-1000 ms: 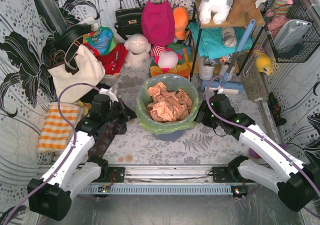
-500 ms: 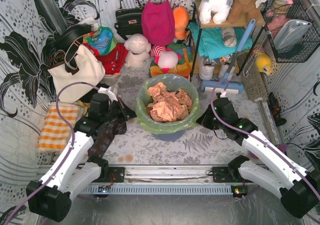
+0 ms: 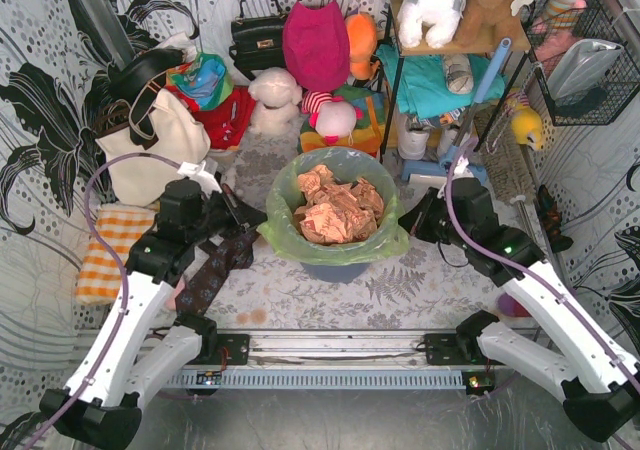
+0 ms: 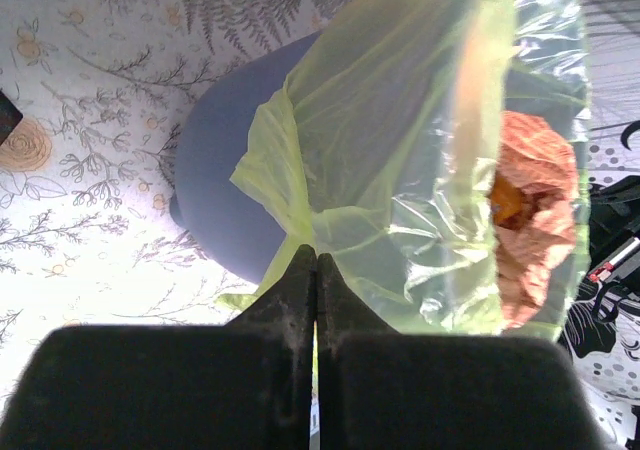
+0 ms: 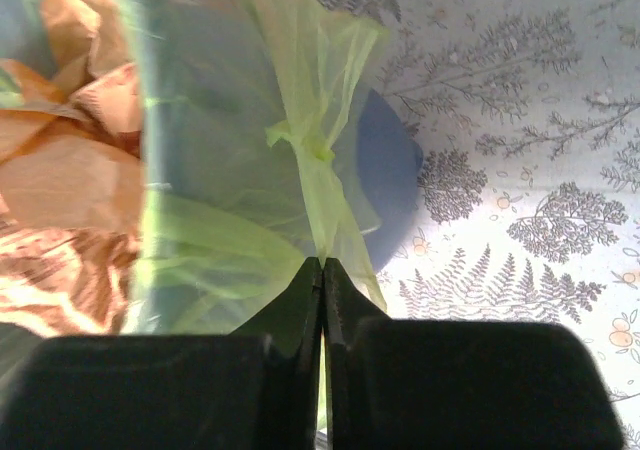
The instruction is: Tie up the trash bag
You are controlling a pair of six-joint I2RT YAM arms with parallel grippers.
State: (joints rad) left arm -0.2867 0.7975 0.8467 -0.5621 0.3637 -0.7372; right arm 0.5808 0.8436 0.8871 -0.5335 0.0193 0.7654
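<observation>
Trash bag [image 3: 290, 238] wider now, bin [image 3: 338, 270] beneath.

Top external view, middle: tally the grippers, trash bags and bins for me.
Grippers: 2, the left gripper and the right gripper, each shut on the trash bag
Trash bags: 1
Bins: 1, the blue-grey bin
Total: 4
</observation>
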